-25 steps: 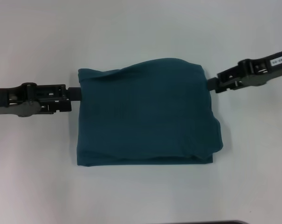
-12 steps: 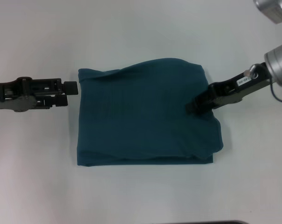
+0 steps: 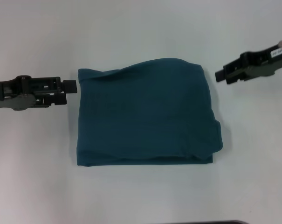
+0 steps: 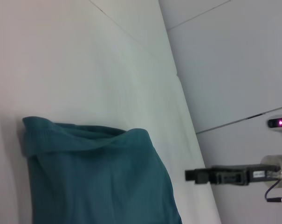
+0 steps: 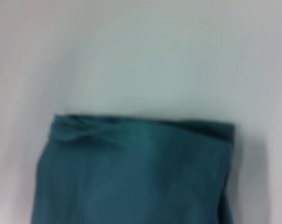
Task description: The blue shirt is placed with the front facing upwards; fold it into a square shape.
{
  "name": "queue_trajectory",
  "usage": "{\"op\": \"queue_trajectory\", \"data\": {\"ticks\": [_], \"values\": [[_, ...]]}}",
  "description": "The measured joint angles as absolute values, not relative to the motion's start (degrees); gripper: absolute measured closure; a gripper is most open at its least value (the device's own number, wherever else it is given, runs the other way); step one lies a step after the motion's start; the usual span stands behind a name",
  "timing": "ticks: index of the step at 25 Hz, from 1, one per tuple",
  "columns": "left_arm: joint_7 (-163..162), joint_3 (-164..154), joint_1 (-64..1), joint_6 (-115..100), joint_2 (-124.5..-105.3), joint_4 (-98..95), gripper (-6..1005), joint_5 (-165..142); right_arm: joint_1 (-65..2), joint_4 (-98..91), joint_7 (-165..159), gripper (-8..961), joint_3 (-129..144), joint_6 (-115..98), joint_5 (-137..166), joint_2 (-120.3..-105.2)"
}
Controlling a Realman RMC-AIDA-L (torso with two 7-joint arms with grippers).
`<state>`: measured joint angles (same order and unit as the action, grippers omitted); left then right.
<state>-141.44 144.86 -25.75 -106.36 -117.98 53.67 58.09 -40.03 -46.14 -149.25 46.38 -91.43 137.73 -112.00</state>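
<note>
The blue shirt (image 3: pixel 145 114) lies folded into a rough square in the middle of the white table (image 3: pixel 141 28), plain teal side up, with no lettering showing. Its far edge bulges in a soft ridge, and its right side is rumpled near the front corner. My left gripper (image 3: pixel 71 86) hovers just off the shirt's far left corner, not touching it. My right gripper (image 3: pixel 220 74) is off the far right corner with a small gap between them. The left wrist view shows the shirt (image 4: pixel 94 177) and the right gripper (image 4: pixel 192 176) beyond it. The right wrist view shows the shirt (image 5: pixel 136 172) only.
Bare white tabletop surrounds the shirt on all sides. A dark strip (image 3: pixel 201 222) runs along the near table edge. In the left wrist view, a grey wall rises behind the table, and part of the robot's body with a pink light (image 4: pixel 280 122) shows.
Both grippers were at the shirt's far corners a second ago. The left one barely moved. The right one swung over the shirt's right side, then pulled out to the far right.
</note>
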Motion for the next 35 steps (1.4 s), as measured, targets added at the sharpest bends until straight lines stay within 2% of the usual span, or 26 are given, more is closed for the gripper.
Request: {"op": "queue_trajectory", "data": {"ticks": [5, 13, 19, 22, 29, 35], "values": [[-141.6, 145.0, -26.3, -106.3, -117.73, 53.6, 201, 58.1, -41.7, -47.1, -147.9, 522, 45.1, -94.4, 134.0, -112.23], [-141.7, 145.9, -26.3, -106.5, -117.69, 53.7, 202, 58.1, -42.9, -44.1, -146.6, 522, 48.7, -94.2, 133.0, -114.38], [-141.7, 146.3, -26.3, -106.7, -117.61, 53.6, 203, 58.2, -42.5, -43.2, -148.0, 522, 52.0, -89.9, 138.4, -114.88], [-141.7, 146.3, -26.3, -106.7, -117.59, 53.6, 204, 58.2, -42.5, -44.7, -148.6, 522, 50.3, -89.7, 139.0, -114.53], [-141.7, 146.6, -26.5, -106.7, -117.60, 53.5, 202, 58.8, -44.1, -46.6, -146.1, 523, 46.8, -93.6, 123.6, -112.53], [-142.0, 144.9, -27.9, -105.3, -118.39, 52.2, 203, 58.4, -44.5, -46.3, -145.1, 523, 46.8, -93.6, 121.0, -113.15]]}}
